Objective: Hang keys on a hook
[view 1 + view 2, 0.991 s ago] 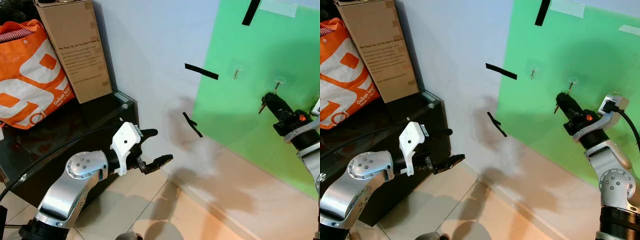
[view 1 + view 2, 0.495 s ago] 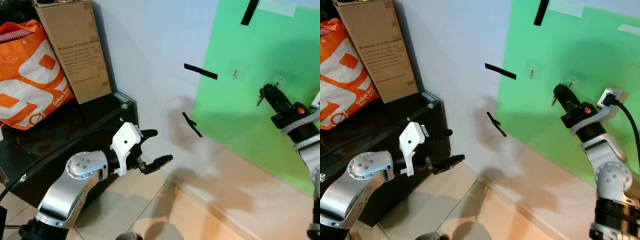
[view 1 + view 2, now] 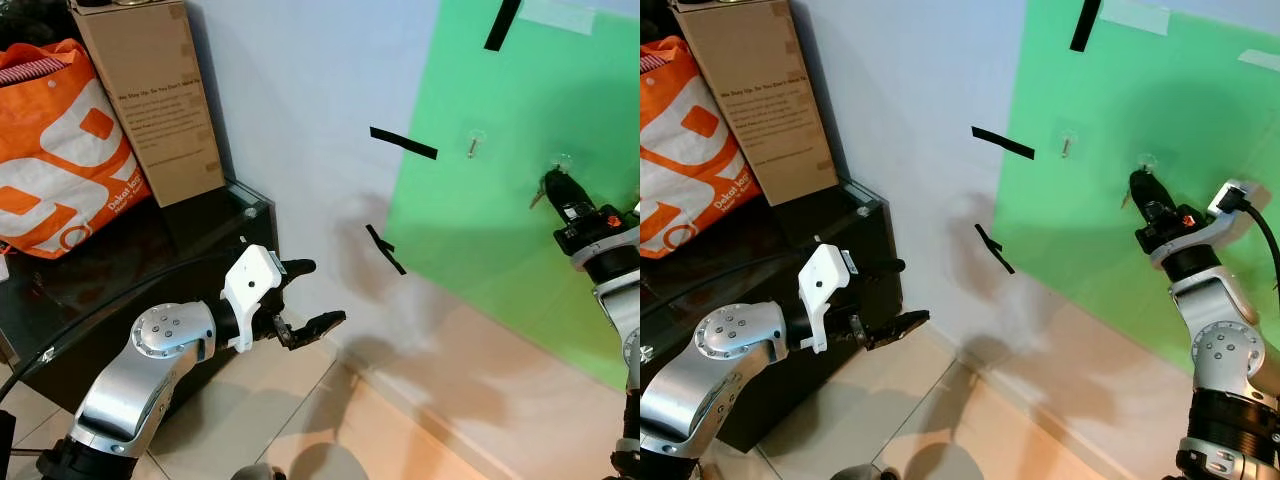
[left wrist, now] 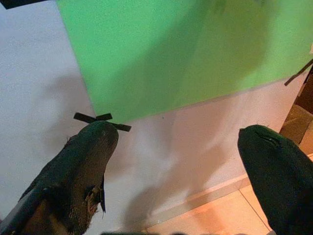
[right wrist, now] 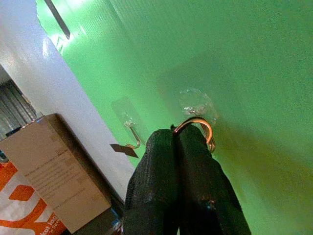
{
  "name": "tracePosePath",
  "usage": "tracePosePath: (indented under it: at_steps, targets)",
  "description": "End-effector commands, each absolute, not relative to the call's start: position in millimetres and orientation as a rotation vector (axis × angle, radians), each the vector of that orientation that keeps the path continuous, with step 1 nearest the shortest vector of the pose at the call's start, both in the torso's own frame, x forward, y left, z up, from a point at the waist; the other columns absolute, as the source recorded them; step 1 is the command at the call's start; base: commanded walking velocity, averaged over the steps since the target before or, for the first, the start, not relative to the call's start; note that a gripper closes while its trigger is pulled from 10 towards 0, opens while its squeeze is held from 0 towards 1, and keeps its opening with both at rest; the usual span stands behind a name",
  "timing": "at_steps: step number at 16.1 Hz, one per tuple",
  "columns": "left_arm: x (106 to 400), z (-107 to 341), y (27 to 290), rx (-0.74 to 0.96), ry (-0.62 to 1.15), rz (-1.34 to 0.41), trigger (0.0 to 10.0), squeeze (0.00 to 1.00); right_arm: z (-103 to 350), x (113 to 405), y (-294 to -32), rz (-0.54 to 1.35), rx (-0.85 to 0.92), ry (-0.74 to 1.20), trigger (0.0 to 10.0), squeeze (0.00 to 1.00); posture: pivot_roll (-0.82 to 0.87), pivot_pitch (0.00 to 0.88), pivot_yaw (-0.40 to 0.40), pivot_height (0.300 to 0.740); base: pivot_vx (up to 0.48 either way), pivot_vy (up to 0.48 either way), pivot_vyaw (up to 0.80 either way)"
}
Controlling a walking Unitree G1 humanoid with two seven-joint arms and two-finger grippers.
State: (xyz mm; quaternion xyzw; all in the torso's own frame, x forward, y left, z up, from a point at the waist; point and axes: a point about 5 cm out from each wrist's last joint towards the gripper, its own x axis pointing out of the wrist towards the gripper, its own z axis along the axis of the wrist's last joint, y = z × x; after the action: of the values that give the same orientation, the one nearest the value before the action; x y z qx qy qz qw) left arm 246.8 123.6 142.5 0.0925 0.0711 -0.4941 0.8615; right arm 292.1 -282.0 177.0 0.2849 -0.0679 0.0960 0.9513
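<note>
Since half a second ago my right gripper (image 5: 182, 134) has shifted right, to the clear hook (image 5: 196, 105) on the green board (image 3: 520, 90). Fingers pinch the key ring (image 5: 198, 126), now touching the hook. Left gripper (image 3: 305, 295) idles open, low.

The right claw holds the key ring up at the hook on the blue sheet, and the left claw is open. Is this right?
One thing is wrong: the sheet is green, not blue, as the right eye view shows. The right claw holds the key ring at the hook; the left claw is open.
</note>
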Motion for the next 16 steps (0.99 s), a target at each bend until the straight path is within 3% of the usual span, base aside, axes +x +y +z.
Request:
tracePosePath:
  at_steps: [1, 7, 16]
  targets:
    - [247, 147, 121, 0.206, 0.135, -1.049, 10.0, 0.0, 180, 285, -292, 0.158, 0.571, -0.16, 10.0, 0.0, -0.01, 0.0, 0.029, 0.74, 0.0, 0.0, 0.0]
    - [249, 147, 120, 0.211, 0.136, -1.061, 10.0, 0.0, 165, 284, -295, 0.088, 0.57, -0.101, 10.0, 0.0, -0.02, 0.0, 0.042, 0.74, 0.0, 0.0, 0.0]
    - [250, 148, 121, 0.214, 0.133, -1.054, 10.0, 0.0, 171, 292, -284, 0.138, 0.581, -0.101, 10.0, 0.0, -0.01, 0.0, 0.032, 0.74, 0.0, 0.0, 0.0]
